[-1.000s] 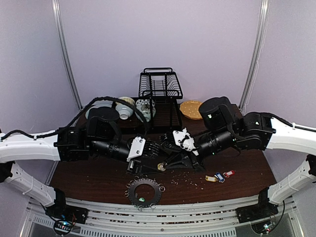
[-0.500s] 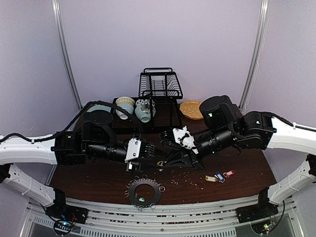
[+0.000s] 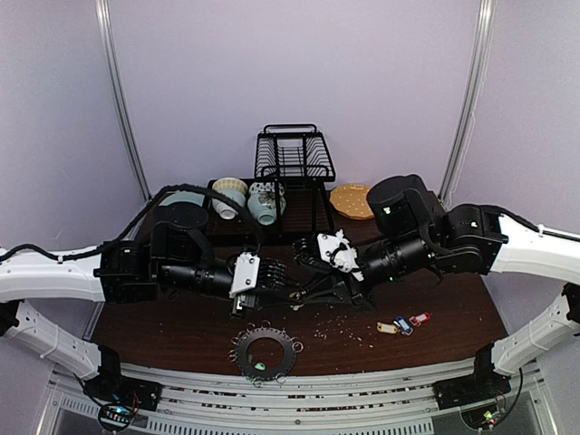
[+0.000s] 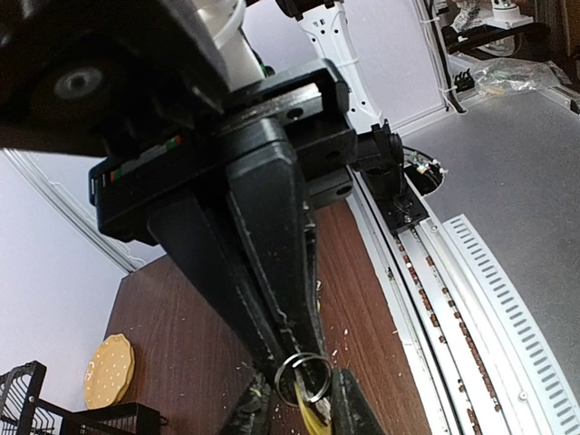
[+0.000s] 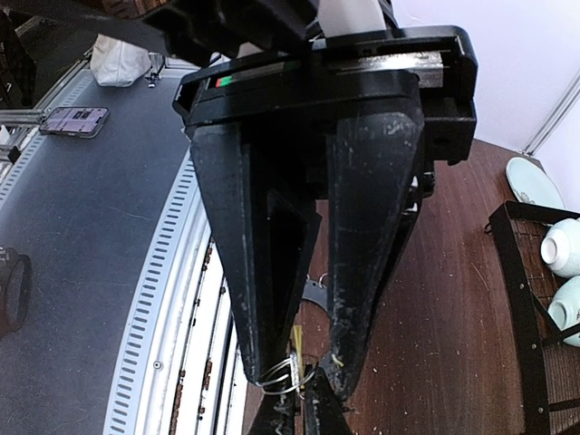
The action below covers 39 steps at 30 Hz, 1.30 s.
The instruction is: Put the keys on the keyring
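Top view: left jaws and right jaws were tip to tip above the table [image 3: 172, 331]. The keyring [image 3: 243, 352] lay flat by the front edge, just below them. Three loose keys [image 3: 403, 323] lay well to the right, tag writing too small to read.

Left wrist: left jaws were almost closed, pinching the split ring [image 4: 304, 375] of a yellow-tagged key [image 4: 312, 415].

Right wrist: right jaws were closed on that key's tag, with the split ring at their tips.

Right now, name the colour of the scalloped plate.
The plate is orange; top view shows it best.
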Available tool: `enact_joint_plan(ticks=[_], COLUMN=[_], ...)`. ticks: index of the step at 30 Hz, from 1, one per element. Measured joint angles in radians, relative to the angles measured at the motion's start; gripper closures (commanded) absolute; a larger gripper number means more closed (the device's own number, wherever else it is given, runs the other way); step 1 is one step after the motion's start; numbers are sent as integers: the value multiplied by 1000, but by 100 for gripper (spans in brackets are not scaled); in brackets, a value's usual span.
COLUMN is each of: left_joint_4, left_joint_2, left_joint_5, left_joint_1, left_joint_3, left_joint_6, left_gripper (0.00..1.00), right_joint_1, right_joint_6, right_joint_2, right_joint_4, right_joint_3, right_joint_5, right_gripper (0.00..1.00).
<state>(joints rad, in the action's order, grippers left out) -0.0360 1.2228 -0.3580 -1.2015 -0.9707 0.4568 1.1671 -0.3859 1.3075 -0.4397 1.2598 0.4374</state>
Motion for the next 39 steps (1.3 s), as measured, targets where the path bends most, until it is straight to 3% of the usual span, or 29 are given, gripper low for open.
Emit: enact_joint_plan(ticks=[3, 18, 19, 21, 23, 28, 33, 39], left_joint_4=[0, 35, 39, 44, 43, 45, 58, 59], left_joint_2=[0, -34, -35, -36, -38, -35, -21, -1], left_joint_5=[1, 2, -1, -7, -19, -24, -26, -41], left_joint_1=[0, 3, 4, 5, 7, 6, 6, 4], left_joint_3=[0, 8, 10, 15, 18, 19, 19, 11], left_joint_6=[-5, -45, -49, -55, -55, -55, -50, -32], left_gripper=[100, 100, 99, 88, 86, 72, 64, 66], right_joint_1=[0, 2, 2, 2, 2, 2, 2, 2], right_joint_6=[0, 0, 0, 1, 1, 1, 2, 9], right_joint_2=[0, -24, -24, -25, -25, -25, -25, -25], right_joint_4=[0, 50, 50, 45, 36, 32, 31, 29], right_joint_3=[0, -2, -2, -2, -2, -2, -2, -2], right_joint_5=[-6, -34, -34, -34, -32, -31, -32, -32], right_gripper=[100, 100, 100, 100, 100, 100, 100, 100])
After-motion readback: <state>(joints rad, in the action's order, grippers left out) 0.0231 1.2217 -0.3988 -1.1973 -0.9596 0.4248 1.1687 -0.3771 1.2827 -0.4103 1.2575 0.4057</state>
